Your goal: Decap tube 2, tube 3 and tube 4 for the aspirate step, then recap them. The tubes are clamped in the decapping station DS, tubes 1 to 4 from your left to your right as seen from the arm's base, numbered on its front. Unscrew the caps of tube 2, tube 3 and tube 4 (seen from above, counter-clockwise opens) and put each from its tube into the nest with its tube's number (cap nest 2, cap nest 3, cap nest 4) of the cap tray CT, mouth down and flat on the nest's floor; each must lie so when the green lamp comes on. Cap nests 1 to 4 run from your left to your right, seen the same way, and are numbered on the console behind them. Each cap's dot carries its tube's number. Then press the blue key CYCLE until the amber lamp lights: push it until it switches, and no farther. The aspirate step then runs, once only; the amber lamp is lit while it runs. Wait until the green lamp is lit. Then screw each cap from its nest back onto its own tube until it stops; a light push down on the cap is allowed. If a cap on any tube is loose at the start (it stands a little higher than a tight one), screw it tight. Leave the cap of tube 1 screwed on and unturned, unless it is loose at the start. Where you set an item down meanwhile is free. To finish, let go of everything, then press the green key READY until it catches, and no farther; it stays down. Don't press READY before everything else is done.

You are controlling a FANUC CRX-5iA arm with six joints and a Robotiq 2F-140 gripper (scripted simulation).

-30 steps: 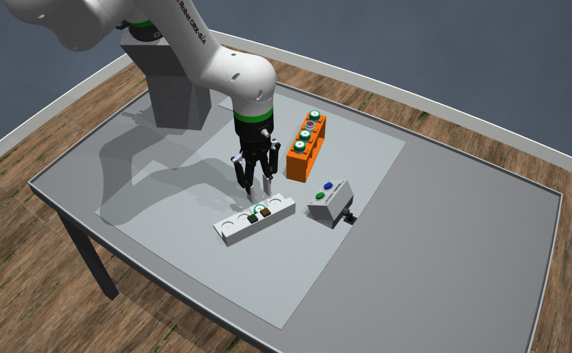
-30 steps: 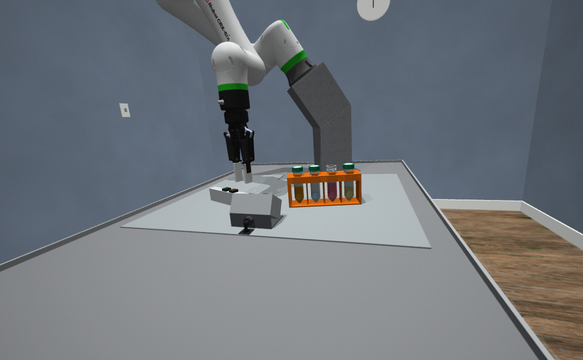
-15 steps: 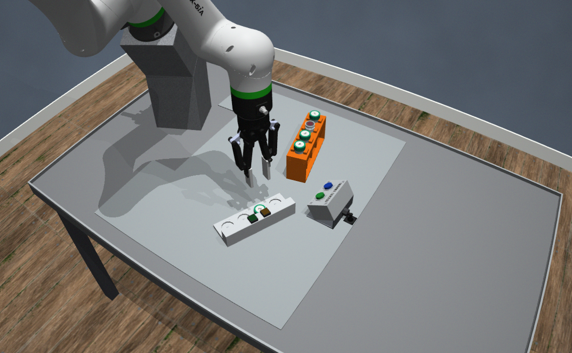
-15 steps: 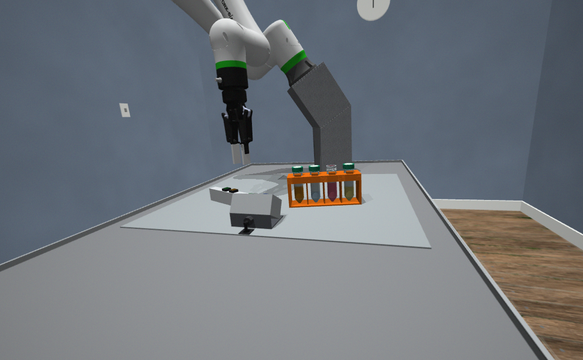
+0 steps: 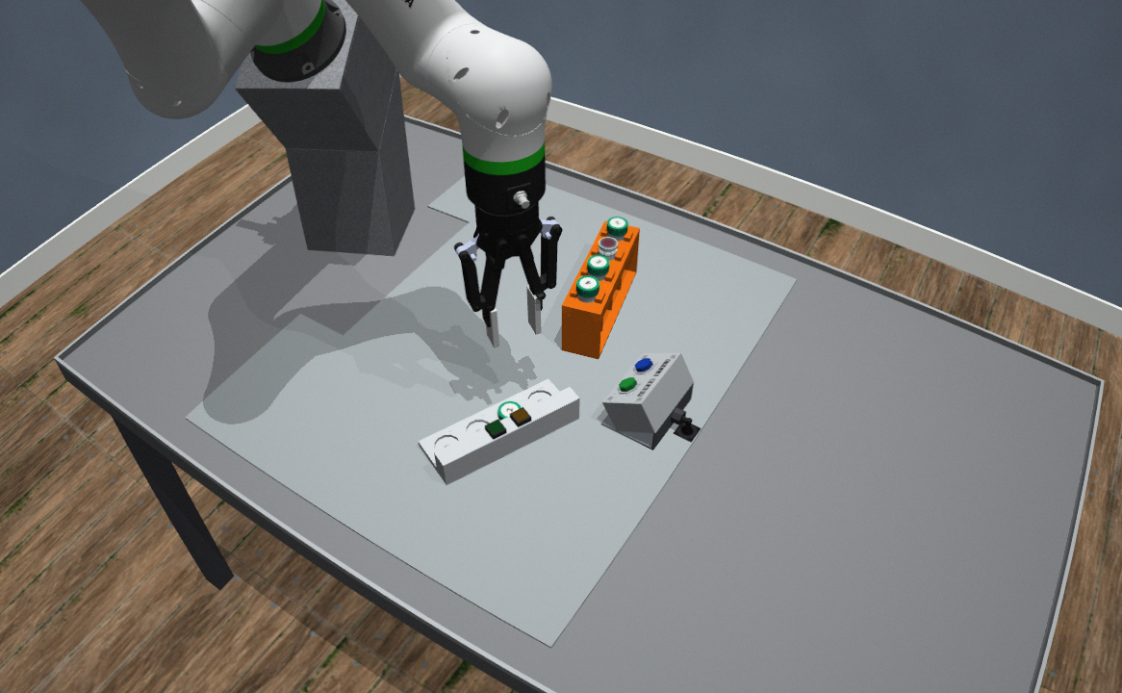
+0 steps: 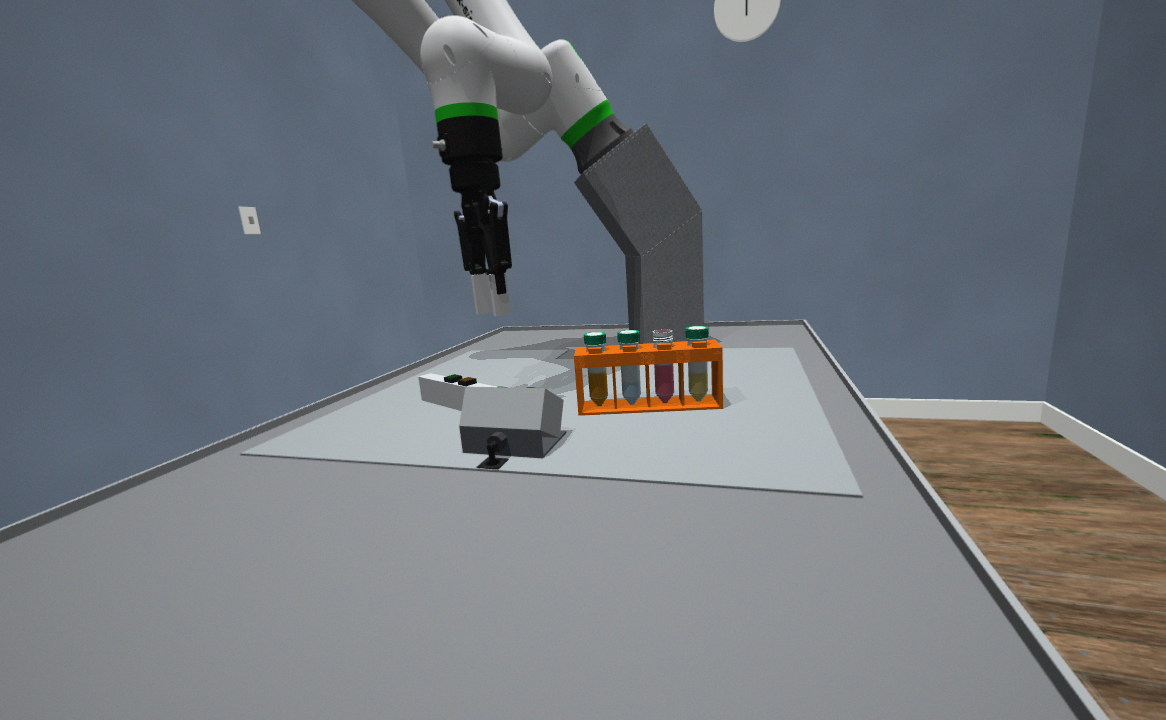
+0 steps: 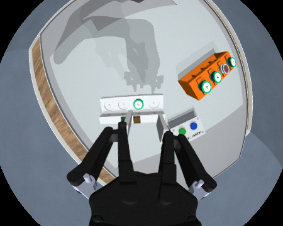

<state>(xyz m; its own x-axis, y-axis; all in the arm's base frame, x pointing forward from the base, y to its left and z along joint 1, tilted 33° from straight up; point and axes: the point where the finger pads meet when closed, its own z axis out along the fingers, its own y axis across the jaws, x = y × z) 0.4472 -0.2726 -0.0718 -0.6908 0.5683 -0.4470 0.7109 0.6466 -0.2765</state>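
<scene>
The orange decapping station [image 5: 599, 289] holds four tubes. Tube 2 [image 5: 606, 246] stands open without a cap. Tube 1 [image 5: 616, 225], tube 3 [image 5: 597, 264] and tube 4 [image 5: 586, 284] carry green caps. One green cap [image 5: 509, 410] lies in cap nest 2 of the white cap tray [image 5: 500, 428]; it also shows in the wrist view [image 7: 138, 104]. My gripper [image 5: 513, 327] hangs well above the table between the tray and the station, fingers partly open with nothing between them. It also shows in the wrist view [image 7: 143, 127] and in the exterior view [image 6: 489, 304].
The grey key box [image 5: 647, 397] with the blue key [image 5: 643, 364] and the green key [image 5: 627, 384] stands right of the tray. The tray's console carries a dark green lamp [image 5: 494, 428] and a dark amber lamp [image 5: 520, 416]. The arm's grey pedestal [image 5: 341, 146] stands behind.
</scene>
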